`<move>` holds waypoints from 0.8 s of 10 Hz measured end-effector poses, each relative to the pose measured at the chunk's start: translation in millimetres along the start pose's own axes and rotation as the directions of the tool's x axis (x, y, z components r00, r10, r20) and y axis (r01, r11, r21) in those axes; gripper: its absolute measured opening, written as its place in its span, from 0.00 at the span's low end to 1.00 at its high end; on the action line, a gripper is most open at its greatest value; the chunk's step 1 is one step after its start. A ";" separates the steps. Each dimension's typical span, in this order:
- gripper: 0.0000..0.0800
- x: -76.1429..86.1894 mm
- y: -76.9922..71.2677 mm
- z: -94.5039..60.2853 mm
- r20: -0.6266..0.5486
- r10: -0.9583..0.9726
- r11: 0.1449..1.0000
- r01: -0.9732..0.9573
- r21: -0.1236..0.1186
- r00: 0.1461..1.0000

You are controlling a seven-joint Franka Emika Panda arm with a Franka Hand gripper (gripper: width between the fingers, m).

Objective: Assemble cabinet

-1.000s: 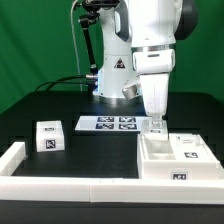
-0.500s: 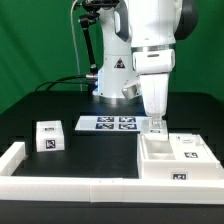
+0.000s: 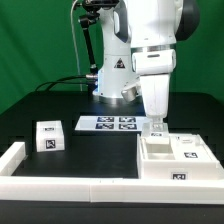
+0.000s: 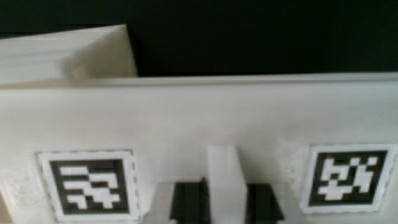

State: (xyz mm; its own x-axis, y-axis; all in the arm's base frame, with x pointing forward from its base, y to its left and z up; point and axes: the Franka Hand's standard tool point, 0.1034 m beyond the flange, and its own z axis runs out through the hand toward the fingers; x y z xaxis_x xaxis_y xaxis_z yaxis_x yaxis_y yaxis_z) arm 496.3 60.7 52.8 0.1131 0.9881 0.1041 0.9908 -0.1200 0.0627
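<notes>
The cabinet body (image 3: 178,160), a large white box with tagged blocks fitted in it, stands at the exterior view's right. My gripper (image 3: 156,127) moves a white panel level at the back left corner of the body. In the wrist view the held white panel fills much of the picture and carries two square tags. My gripper (image 4: 226,195) has its dark fingers (image 4: 191,205) close together on either side of a thin white rib of that panel. A loose white tagged block (image 3: 47,137) sits on the table at the exterior view's left.
The marker board (image 3: 107,124) lies flat on the table before the arm's base. A long low white border rail (image 3: 70,185) runs along the front and turns up at the exterior view's left. A further white surface (image 4: 71,55) shows beyond the panel.
</notes>
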 end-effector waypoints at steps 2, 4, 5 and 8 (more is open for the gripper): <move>0.09 -0.4 3.5 -0.9 0.005 -0.011 1.000 0.011 0.012 1.000; 0.09 -0.4 3.6 -0.9 0.005 -0.011 1.000 0.011 0.012 1.000; 0.09 -0.4 3.6 -0.9 0.005 -0.011 1.000 0.011 0.012 1.000; 0.09 -1.6 24.2 -0.9 0.001 -0.055 0.998 0.054 0.016 0.999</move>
State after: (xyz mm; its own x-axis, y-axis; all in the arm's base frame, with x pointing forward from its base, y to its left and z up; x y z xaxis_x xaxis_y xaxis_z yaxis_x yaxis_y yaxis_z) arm 520.1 56.1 55.1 0.0590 0.9933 0.0991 0.9965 -0.0644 0.0524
